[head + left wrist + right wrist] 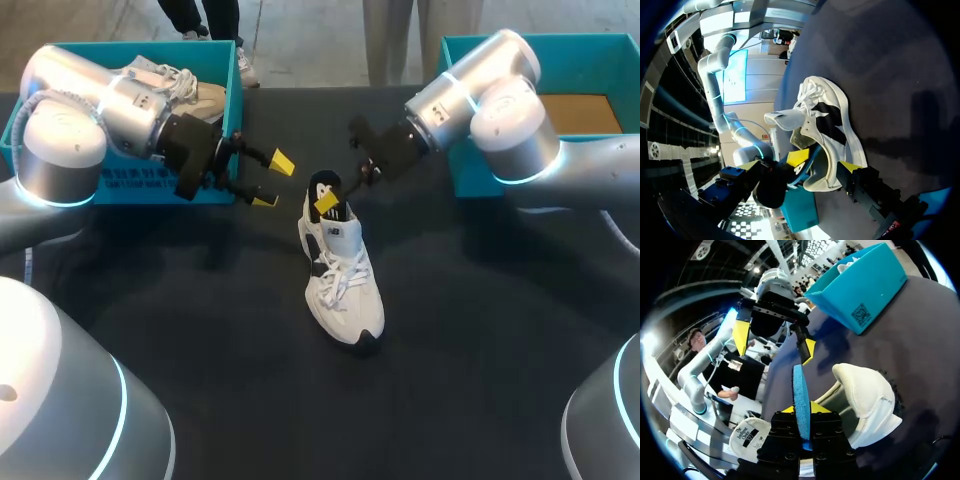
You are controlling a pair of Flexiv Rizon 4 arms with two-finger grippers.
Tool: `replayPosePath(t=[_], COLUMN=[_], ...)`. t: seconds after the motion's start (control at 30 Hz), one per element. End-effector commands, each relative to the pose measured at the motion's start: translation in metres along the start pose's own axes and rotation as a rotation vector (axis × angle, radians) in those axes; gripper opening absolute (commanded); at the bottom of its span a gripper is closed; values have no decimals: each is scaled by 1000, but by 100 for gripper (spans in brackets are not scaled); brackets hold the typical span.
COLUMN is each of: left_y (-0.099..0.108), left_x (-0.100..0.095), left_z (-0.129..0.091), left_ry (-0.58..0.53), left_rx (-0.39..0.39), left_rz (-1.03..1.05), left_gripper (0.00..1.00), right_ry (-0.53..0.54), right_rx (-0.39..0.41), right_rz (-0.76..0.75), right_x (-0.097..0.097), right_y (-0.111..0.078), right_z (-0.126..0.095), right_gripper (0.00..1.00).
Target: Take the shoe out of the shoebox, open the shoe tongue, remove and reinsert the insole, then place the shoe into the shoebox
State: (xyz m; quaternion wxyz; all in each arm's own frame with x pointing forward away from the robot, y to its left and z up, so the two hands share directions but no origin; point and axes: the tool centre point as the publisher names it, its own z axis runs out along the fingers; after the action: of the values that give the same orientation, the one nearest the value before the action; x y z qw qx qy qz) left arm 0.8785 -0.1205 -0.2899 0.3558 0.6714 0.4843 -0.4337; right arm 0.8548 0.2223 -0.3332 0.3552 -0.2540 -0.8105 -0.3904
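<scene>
A white and black shoe lies on the dark table, toe toward me, heel toward the back. My right gripper is at the heel opening, shut on the insole. In the right wrist view the blue insole stands edge-on between the yellow tips of my right gripper, with the white heel of the shoe beside it. My left gripper hangs open just left of the heel with nothing between its fingers. The left wrist view shows the shoe ahead, its tongue lifted.
A teal shoebox at the back left holds another pale shoe. A second teal shoebox with a brown floor stands at the back right, behind my right arm. Dark tabletop runs in front of the shoe.
</scene>
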Motion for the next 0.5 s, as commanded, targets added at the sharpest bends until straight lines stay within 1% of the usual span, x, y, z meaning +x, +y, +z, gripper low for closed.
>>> replayPosePath(t=[0.03, 0.2, 0.5], left_y=[-2, -2, -3], left_x=[0, 0, 1], left_z=[0, 0, 0], left_ry=[1, -2, -4], left_rx=[-3, -1, -4], left_rz=[2, 2, 1], left_gripper=[100, 100, 100], right_ry=[32, 49, 34], right_rx=[17, 24, 19], right_rz=[37, 71, 58], right_x=[-10, -10, -10], right_y=[2, 4, 10], right_z=[3, 3, 0], right_gripper=[0, 0, 0])
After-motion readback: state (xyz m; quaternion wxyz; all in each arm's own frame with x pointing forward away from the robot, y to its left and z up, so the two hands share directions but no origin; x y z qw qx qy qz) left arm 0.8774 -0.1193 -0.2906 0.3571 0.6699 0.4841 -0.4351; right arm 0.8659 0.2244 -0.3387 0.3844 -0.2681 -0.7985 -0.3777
